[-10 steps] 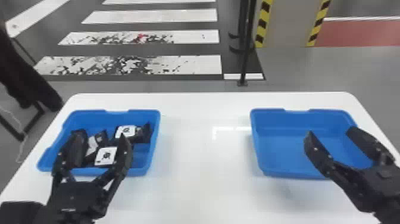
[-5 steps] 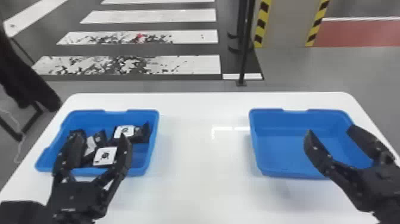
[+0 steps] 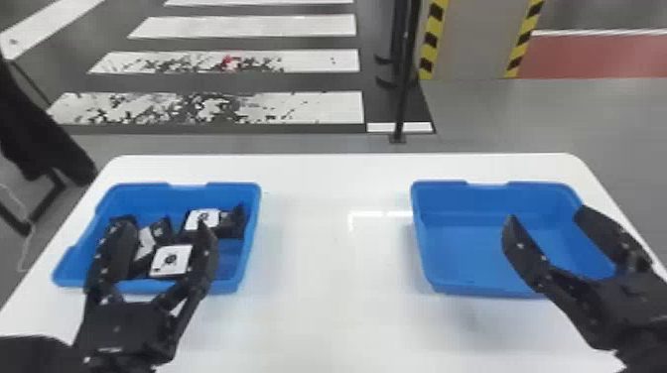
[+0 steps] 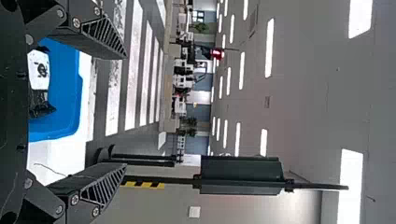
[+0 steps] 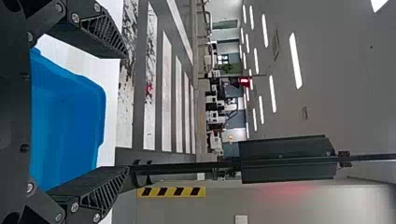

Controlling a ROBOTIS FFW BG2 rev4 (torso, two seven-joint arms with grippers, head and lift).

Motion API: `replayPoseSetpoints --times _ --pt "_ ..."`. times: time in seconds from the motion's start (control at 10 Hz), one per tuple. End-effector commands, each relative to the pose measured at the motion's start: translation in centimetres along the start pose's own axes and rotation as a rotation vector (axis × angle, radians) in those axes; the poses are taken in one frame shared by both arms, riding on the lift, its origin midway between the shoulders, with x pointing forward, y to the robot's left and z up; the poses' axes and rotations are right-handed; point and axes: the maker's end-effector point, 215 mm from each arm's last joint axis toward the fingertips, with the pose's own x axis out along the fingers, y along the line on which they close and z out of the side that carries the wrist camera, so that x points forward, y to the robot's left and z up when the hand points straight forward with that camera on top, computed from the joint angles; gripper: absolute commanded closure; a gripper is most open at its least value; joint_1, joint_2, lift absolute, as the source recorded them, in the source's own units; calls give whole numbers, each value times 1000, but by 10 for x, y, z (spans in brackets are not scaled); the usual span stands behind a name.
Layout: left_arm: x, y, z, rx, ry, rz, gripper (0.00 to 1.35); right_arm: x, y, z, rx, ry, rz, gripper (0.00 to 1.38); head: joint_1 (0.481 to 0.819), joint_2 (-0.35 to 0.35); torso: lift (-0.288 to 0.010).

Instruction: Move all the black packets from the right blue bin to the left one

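Fingers: left fingers (image 3: 204, 253) and right fingers (image 3: 523, 250) both wide, holding nothing.
Packets: black packets (image 3: 170, 260) in the left bin (image 3: 254, 218), ahead of the left fingers; one sits farther right.
Long axes: mixed slants, hard to tell.
Nearer arm: left; right fingers are by the right bin (image 3: 461, 258).
Coming move: transfer looks not yet started, so probably a reach toward the packets.
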Motion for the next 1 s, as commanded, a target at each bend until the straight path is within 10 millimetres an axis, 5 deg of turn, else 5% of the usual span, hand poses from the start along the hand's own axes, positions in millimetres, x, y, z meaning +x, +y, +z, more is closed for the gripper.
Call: replayPoseSetpoints --times 0.0,0.9 --pt "0 0 1 -3 -2 0 246 1 0 1 0 -3 0 188 695 42 -168" --pt "-1 5 7 -20 -21 11 248 2 -4 3 -8 -9 -14 188 695 44 -168"
